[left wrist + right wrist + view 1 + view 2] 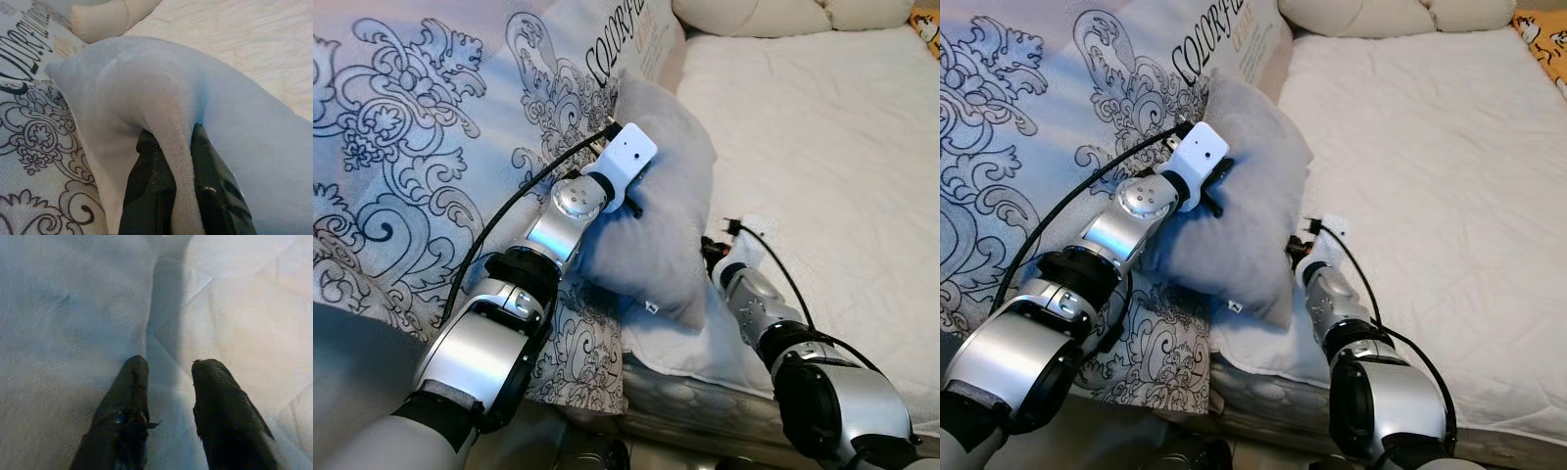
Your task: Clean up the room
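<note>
Two arms: both reached forward over the near edge of the bed [822, 137].
Patterned quilt: a pale blue quilt [421, 147] with dark scroll ornament and printed lettering covered the left part of the scene, draped down over the bed's near edge.
Left tool: the left tool [171, 161] was at the near upper face of the grey pillow, beside the quilt; its two black fingers [151, 181] were pinched on a raised fold of the pillow's fabric, one finger on each side of the fold.
Grey pillow: the grey pillow [671, 211] stood tilted on its edge between the quilt and the white mattress cover, its upper corner leaning against the quilt's lettered part, its lower corner resting on the bed near the edge. A small tag showed near that lower corner.
Right tool: the right tool [168, 396] was low at the near edge of the bed, just beside the pillow's lower right side; its fingers [220, 396] were spread apart with white quilted fabric showing between them, gripping nothing.
Mattress cover: white, quilted, lying flat across the right part of the bed.
Cream pillows: two cream pillows [754, 15] lay at the far end of the bed.
</note>
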Controlling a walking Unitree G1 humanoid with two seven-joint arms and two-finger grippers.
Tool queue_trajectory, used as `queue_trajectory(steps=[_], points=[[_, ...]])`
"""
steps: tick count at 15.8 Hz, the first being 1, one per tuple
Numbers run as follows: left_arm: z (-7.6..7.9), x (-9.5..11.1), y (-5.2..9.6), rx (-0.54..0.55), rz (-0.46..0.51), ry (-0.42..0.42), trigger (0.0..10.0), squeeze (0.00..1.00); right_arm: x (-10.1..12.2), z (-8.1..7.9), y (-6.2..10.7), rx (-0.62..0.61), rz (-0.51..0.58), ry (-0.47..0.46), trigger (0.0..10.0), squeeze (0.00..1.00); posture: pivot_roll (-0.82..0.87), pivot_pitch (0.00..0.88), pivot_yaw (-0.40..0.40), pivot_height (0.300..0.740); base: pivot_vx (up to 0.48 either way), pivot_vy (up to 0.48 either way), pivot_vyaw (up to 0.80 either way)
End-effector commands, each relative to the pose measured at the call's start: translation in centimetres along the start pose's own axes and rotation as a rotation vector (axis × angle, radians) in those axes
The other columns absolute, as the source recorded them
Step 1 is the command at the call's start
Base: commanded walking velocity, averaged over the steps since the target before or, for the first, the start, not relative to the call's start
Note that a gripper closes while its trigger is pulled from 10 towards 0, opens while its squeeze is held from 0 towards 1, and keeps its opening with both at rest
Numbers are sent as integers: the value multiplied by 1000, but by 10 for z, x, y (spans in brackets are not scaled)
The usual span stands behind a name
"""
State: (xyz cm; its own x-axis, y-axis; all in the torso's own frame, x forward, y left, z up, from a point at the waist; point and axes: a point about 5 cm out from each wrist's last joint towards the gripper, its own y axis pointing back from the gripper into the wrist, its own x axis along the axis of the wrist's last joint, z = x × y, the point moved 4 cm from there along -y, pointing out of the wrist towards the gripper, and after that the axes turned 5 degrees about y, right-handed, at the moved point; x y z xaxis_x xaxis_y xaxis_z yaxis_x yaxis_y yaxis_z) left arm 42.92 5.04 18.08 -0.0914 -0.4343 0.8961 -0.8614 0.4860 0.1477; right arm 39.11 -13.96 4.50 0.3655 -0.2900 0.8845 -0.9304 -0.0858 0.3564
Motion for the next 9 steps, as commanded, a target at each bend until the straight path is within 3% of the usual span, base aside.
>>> queue_trajectory(steps=[1,6,7,9], points=[[-14,-5,3,57,-17,-18,10000,0,-2,5,3,8,25,-81,10000,1000,192,78,173,740,0,0,0],[10,-12,-2,-48,-38,5,10000,0,21,11,12,159,199,-91,10000,1000,134,49,179,740,0,0,0],[13,-13,-3,-49,-41,19,10000,941,28,8,17,213,251,-79,10000,1000,122,38,178,740,0,0,0],[16,-15,-4,-54,-44,36,10000,1000,29,3,26,291,289,-27,10000,1000,112,28,177,740,0,0,0]])
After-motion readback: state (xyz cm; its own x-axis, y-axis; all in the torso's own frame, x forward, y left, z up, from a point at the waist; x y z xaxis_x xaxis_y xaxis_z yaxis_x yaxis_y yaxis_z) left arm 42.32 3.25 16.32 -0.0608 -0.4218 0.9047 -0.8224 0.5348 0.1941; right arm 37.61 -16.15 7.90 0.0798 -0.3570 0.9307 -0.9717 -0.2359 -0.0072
